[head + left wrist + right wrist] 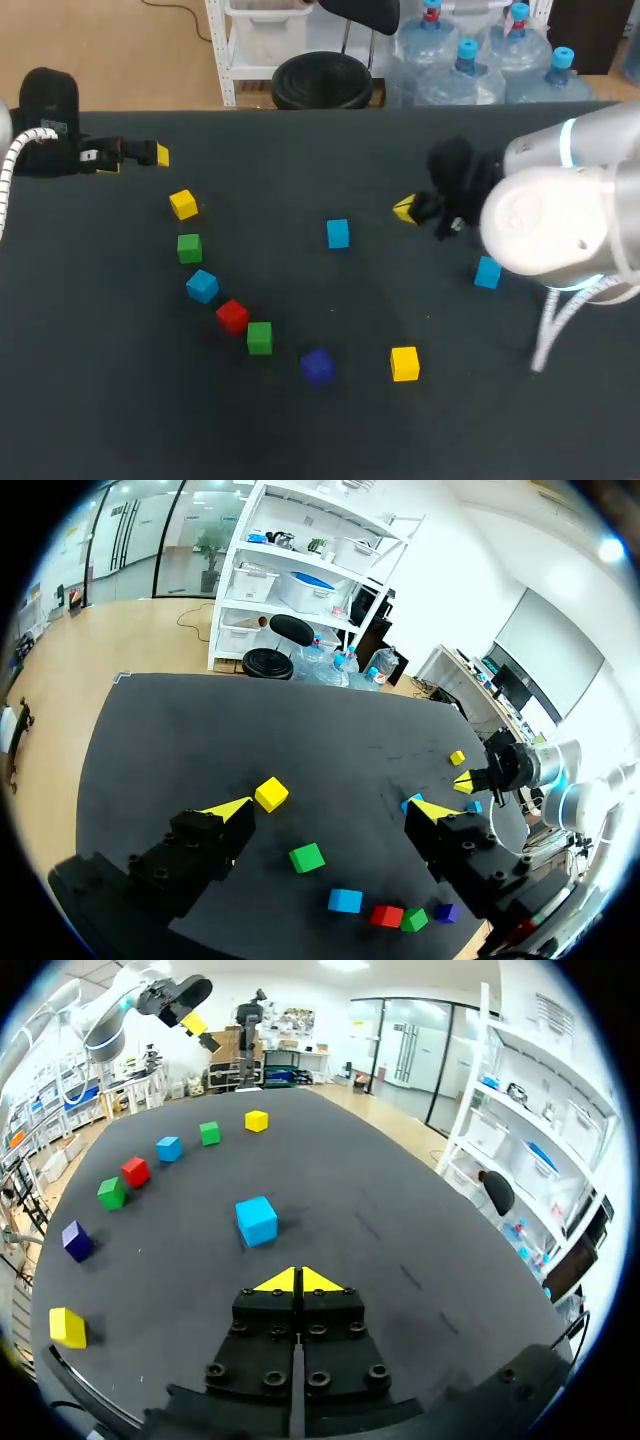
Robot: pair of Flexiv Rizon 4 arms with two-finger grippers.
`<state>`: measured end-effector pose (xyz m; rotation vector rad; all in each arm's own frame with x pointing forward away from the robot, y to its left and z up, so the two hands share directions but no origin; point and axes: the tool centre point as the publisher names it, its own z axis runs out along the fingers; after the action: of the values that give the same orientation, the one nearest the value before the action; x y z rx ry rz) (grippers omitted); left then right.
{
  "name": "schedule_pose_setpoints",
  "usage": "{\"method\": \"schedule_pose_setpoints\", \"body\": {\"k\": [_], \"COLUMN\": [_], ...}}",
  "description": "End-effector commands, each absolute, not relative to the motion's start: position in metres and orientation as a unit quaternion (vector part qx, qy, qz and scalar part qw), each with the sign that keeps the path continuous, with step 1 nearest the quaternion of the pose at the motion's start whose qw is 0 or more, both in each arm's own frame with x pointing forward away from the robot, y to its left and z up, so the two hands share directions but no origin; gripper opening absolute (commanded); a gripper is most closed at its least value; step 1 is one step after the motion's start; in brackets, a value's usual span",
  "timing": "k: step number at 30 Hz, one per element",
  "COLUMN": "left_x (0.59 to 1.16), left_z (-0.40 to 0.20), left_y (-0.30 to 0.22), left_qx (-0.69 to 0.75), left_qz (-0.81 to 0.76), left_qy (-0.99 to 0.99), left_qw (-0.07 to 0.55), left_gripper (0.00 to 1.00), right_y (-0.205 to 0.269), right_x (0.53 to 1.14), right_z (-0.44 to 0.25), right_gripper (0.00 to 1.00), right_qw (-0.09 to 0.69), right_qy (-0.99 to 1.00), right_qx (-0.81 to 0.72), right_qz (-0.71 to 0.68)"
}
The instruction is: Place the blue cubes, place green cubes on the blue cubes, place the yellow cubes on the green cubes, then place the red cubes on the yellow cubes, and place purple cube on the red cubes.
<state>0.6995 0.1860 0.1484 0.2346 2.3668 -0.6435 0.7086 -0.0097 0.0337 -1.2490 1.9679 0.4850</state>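
Cubes are resting singly and directly on the dark tabletop [120,420], every visible face showing one plain colour.

Blue cubes, three:
- middle blue cube [338,233] is sitting alone near the tabletop's centre;
- right blue cube [488,272] is lying on the right half, near the right arm [540,220];
- left blue cube [202,286] is sitting in a curved row on the left half.

Green cubes, two:
- far green cube [189,247] is lying in that row, between the far yellow cube [183,204] and the left blue cube;
- near green cube [260,337] is lying just beside the red cube [232,316].

Yellow cubes, three:
- the far one is heading the row;
- near yellow cube [404,363] is sitting apart, to the right of the purple cube [317,366];
- right yellow cube is lying on the right half, by the right arm.

Red cube, one, is lying between the left blue cube and the near green cube; purple cube, one, is closing the row at its near end.

Left arm [50,120] is hanging over the far left of the tabletop; the left jaws are standing wide apart and gripping nothing, and the row of cubes is lying ahead of them in the left wrist view.

Right jaws are pressing tip against tip with nothing between them, and the middle blue cube is lying just ahead of them in the right wrist view.
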Motion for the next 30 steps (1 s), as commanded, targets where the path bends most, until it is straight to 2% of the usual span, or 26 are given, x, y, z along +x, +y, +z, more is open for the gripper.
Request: {"method": "schedule_pose_setpoints", "body": {"k": [1, 2, 3, 6, 7, 10, 11, 21, 30], "left_x": [0.7, 0.7, 0.7, 0.7, 0.7, 0.7, 0.7, 0.7, 0.7], "left_z": [0.15, 0.15, 0.15, 0.15, 0.15, 0.15, 0.15, 0.15, 0.15], "left_y": [0.185, 0.185, 0.185, 0.185, 0.185, 0.185, 0.185, 0.185, 0.185], "left_qx": [0.089, 0.089, 0.089, 0.089, 0.089, 0.089, 0.089, 0.089, 0.089], "left_qz": [-0.244, -0.244, -0.244, -0.244, -0.244, -0.244, -0.244, -0.244, -0.244], "left_qy": [0.908, 0.908, 0.908, 0.908, 0.908, 0.908, 0.908, 0.908, 0.908], "left_qw": [0.33, 0.33, 0.33, 0.33, 0.33, 0.33, 0.33, 0.33, 0.33], "left_gripper": [1.0, 1.0, 1.0, 1.0, 1.0, 1.0, 1.0, 1.0, 1.0], "right_y": [-0.04, -0.047, -0.052, -0.062, -0.065, -0.076, -0.079, -0.119, -0.136], "right_x": [0.689, 0.687, 0.685, 0.681, 0.679, 0.674, 0.673, 0.652, 0.637], "right_z": [0.056, 0.057, 0.056, 0.055, 0.056, 0.058, 0.059, 0.063, 0.053], "right_gripper": [0.18, 0.35, 0.41, 0.49, 0.69, 0.86, 1.0, 1.0, 1.0], "right_qw": [0.354, 0.351, 0.349, 0.347, 0.346, 0.345, 0.345, 0.328, 0.318], "right_qy": [0.777, 0.777, 0.777, 0.777, 0.776, 0.772, 0.771, 0.763, 0.76], "right_qx": [-0.487, -0.489, -0.49, -0.493, -0.494, -0.497, -0.499, -0.506, -0.51], "right_qz": [0.182, 0.184, 0.185, 0.184, 0.186, 0.195, 0.196, 0.235, 0.247]}}
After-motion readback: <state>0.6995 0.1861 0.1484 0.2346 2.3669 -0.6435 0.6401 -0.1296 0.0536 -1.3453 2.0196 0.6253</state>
